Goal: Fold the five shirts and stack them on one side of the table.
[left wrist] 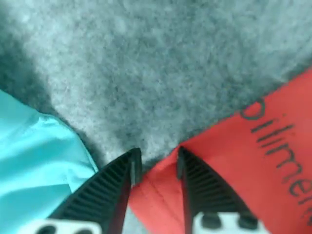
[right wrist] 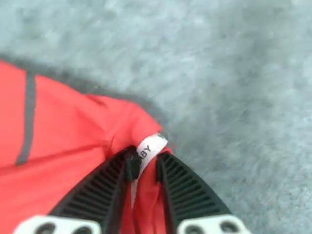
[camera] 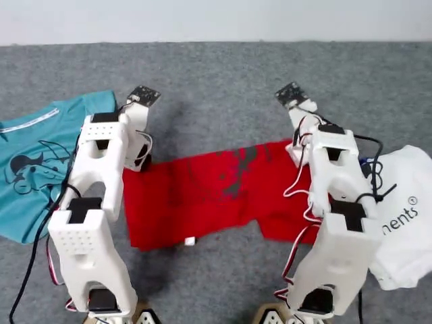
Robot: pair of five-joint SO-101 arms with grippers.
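Left end effector (left wrist: 156, 158) has its 2 black ribbed fingers a little apart, set astride the left far corner of the red shirt (camera: 202, 196), with red cloth lying in the gap. Right end effector (right wrist: 145, 163) is pressed nearly together, pinching a fold at the shirt's right far corner along with a small white label (right wrist: 152, 146).

The red shirt lies spread flat across the middle of the grey table (camera: 216, 74), dark print up, its near edge uneven. A teal shirt (camera: 34, 169) with a dark drawing lies at the left, just beside the red one's left end. A white shirt (camera: 405, 209) sits bunched at the right edge.

Both white arms stretch from their bases at the near edge toward the far side, 1 at each end of the red shirt, wrists tipped down onto the cloth.
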